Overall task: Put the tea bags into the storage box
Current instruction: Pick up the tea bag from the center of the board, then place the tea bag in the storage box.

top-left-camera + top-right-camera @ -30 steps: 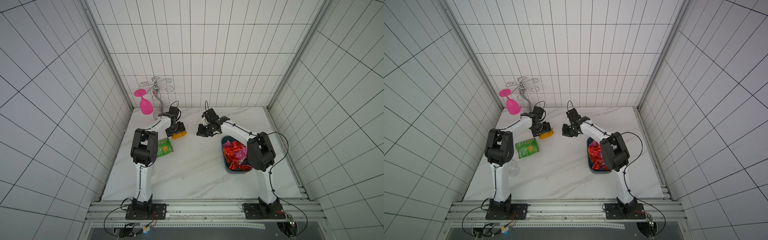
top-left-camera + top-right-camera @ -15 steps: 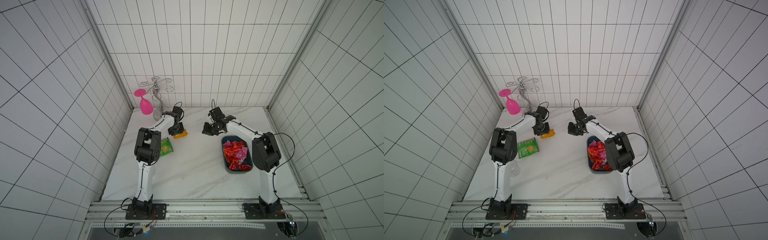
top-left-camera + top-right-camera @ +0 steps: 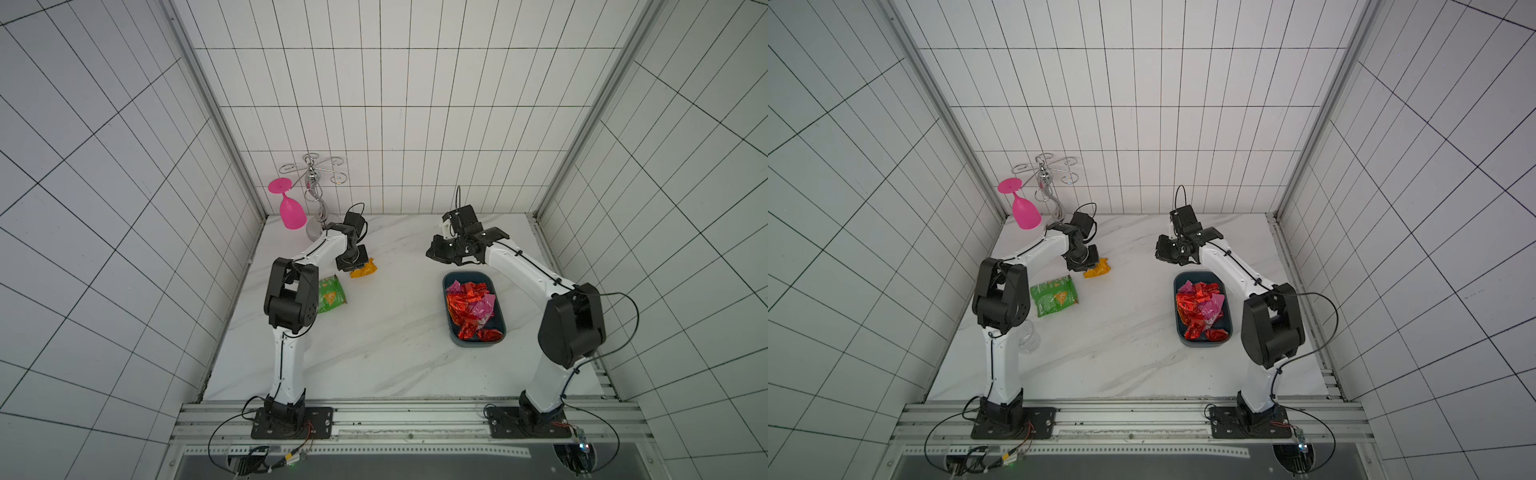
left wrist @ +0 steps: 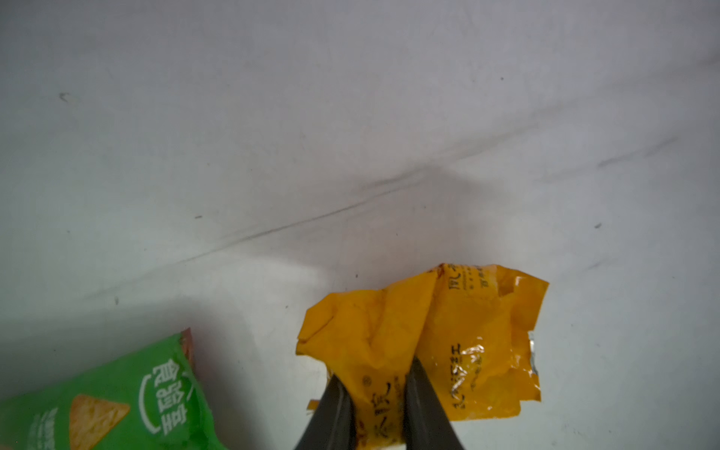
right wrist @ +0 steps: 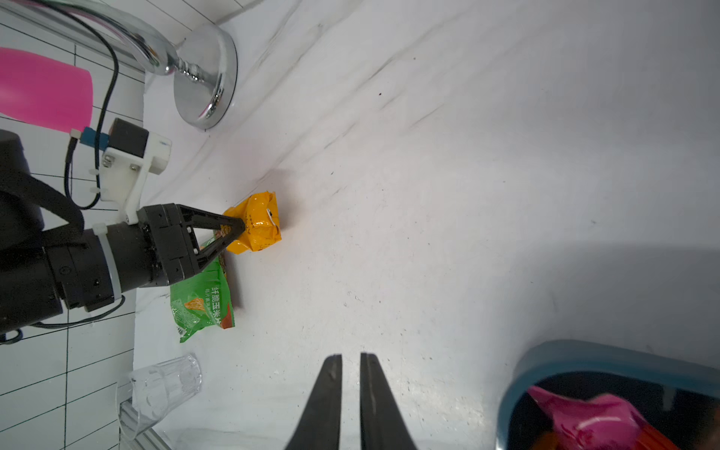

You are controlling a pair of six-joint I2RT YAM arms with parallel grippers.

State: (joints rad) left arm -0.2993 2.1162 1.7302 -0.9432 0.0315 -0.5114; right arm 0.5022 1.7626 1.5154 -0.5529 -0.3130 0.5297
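a: left pincer (image 4: 374, 370) clamped on a crinkled orange-yellow foil tea bag (image 4: 467, 331) resting on the white marble counter (image 3: 395, 324). a green snack bag (image 4: 117, 401) lies just beside that pincer.
b: and the right pincer (image 5: 350, 356)?
a: all but together, holding nothing, over the counter. the dark teal plastic storage box (image 3: 473, 343), heaped with red and pink foil tea bags (image 3: 469, 307), sits near it, toward its arm's base.
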